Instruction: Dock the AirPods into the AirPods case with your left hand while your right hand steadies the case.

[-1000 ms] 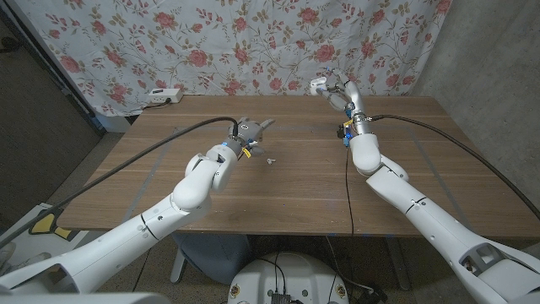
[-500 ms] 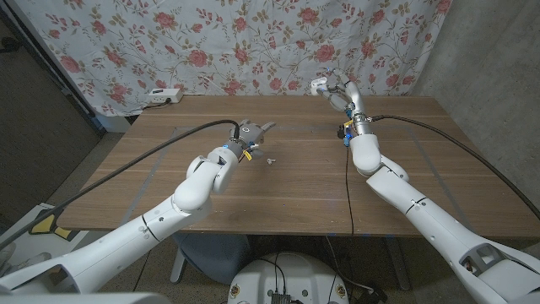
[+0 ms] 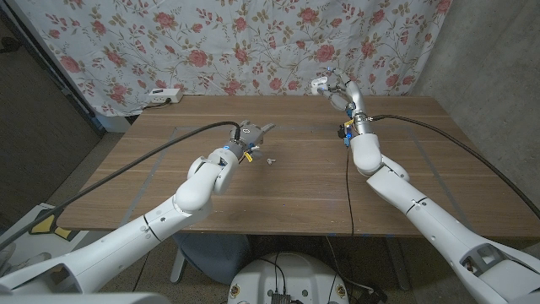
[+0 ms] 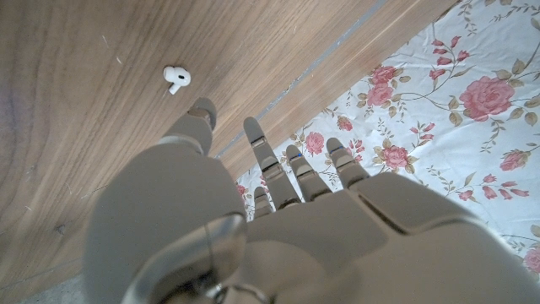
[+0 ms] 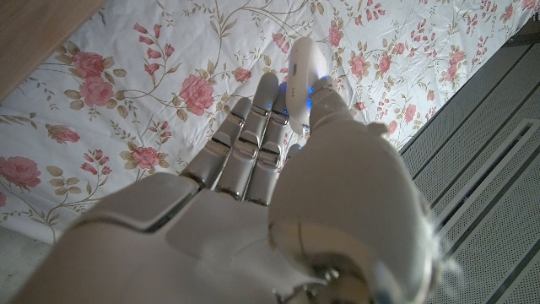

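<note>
earbud (image 4: pixel 176 78): small, white, glossy, lying on its side on the bare wood near mid-table; also showing in the head view (image 3: pixel 269 159), just beside the left hand's fingertips, not touching them.
case (image 5: pixel 300 69): white, rounded, smooth; sitting up off the table at the far edge, pinched in the right hand's fingertips (image 3: pixel 319 84); lid state not showing.
earbud to case: lying well apart.

Both arms are glossy white rounded shells with black cables running along them, ending in grey metallic hands, left hand (image 3: pixel 251 133) and right hand (image 3: pixel 337 90), with yellow and blue wrist fittings.
</note>
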Tool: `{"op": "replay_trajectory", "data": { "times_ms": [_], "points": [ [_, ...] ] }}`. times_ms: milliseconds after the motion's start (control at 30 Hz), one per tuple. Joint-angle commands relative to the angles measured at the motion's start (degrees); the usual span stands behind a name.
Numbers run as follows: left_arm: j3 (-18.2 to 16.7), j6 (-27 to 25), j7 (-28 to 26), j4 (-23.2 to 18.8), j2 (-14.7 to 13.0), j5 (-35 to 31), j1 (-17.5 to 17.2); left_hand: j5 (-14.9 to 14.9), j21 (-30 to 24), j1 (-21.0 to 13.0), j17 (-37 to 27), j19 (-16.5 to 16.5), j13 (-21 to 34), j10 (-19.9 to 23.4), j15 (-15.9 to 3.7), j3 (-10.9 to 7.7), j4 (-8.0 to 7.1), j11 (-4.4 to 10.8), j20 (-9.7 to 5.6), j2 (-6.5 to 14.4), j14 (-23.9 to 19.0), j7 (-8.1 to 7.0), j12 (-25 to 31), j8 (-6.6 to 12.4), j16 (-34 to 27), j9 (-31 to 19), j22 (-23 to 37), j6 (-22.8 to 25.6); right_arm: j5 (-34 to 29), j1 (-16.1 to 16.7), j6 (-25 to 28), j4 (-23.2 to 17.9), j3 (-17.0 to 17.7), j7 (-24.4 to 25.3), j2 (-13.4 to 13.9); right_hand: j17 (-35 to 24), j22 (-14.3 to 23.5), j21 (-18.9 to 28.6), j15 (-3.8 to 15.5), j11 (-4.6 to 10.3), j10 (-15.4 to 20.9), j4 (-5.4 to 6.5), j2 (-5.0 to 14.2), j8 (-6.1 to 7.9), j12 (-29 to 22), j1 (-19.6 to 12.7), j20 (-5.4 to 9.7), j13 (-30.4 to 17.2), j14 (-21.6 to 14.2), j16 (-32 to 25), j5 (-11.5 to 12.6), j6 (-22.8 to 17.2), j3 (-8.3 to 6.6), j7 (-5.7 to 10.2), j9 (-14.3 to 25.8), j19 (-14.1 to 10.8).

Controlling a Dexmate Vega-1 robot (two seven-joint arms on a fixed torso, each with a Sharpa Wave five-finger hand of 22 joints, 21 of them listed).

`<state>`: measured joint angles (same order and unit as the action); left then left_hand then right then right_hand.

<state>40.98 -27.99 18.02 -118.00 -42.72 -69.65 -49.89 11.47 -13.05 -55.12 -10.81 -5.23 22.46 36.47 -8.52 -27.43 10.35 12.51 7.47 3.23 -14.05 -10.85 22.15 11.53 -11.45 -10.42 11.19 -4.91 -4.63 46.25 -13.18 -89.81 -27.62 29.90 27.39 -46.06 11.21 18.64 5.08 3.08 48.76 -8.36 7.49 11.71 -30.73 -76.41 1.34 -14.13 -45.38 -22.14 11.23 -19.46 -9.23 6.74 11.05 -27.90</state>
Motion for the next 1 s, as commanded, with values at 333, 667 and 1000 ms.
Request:
{"op": "replay_trajectory", "data": {
  "times_ms": [333,667,1000],
  "points": [
    [-0.2,0.5,0.7,-0.2,-0.9,-1.4,-0.7,0.0,-0.5,-1.3,-0.8,-0.3,1.5,0.6,-0.83,0.64,-0.58,-0.07,-0.19,-0.1,-1.0,-0.31,1.6,-0.13,-0.6,-0.2,0.0,0.4,-0.3,0.4,0.1,-1.2,0.3,-0.2,0.4,-0.3,0.0,0.2,8.74,7.33,7.5,-0.03,0.57,0.25,-0.6,0.0,-0.06,-0.9,-0.4,0.1,0.2,-0.4,0.0,0.18,0.2,0.2],
    [0.7,0.9,0.1,1.0,0.0,-2.8,-0.5,-0.2,-0.5,-1.1,-1.0,-0.4,2.0,-0.1,-0.49,1.2,-0.82,-0.05,-0.23,-0.4,-0.6,-0.13,1.8,-0.33,-0.5,-0.2,0.0,0.1,-0.1,0.8,0.4,-1.7,0.5,0.0,0.3,-0.3,0.0,0.2,8.74,7.33,7.5,-0.03,0.59,0.24,-0.6,0.0,-0.05,-0.9,-0.5,0.2,0.2,-0.4,0.0,0.14,0.2,0.2],
    [0.9,0.2,-1.0,2.1,0.7,-3.3,-0.7,-0.5,-0.5,-0.3,-1.3,-0.6,2.5,-0.3,-0.74,2.08,-1.37,-0.19,-0.29,-0.6,-1.0,-0.11,2.4,-0.28,-0.8,-0.2,0.0,0.4,-0.2,1.0,0.3,-1.8,0.7,-0.1,0.5,-0.4,0.0,0.2,8.74,7.34,7.5,-0.04,0.57,0.24,-0.7,0.0,-0.1,-1.0,-0.5,0.3,0.3,-0.5,0.0,0.17,0.2,0.2]
  ]
}}
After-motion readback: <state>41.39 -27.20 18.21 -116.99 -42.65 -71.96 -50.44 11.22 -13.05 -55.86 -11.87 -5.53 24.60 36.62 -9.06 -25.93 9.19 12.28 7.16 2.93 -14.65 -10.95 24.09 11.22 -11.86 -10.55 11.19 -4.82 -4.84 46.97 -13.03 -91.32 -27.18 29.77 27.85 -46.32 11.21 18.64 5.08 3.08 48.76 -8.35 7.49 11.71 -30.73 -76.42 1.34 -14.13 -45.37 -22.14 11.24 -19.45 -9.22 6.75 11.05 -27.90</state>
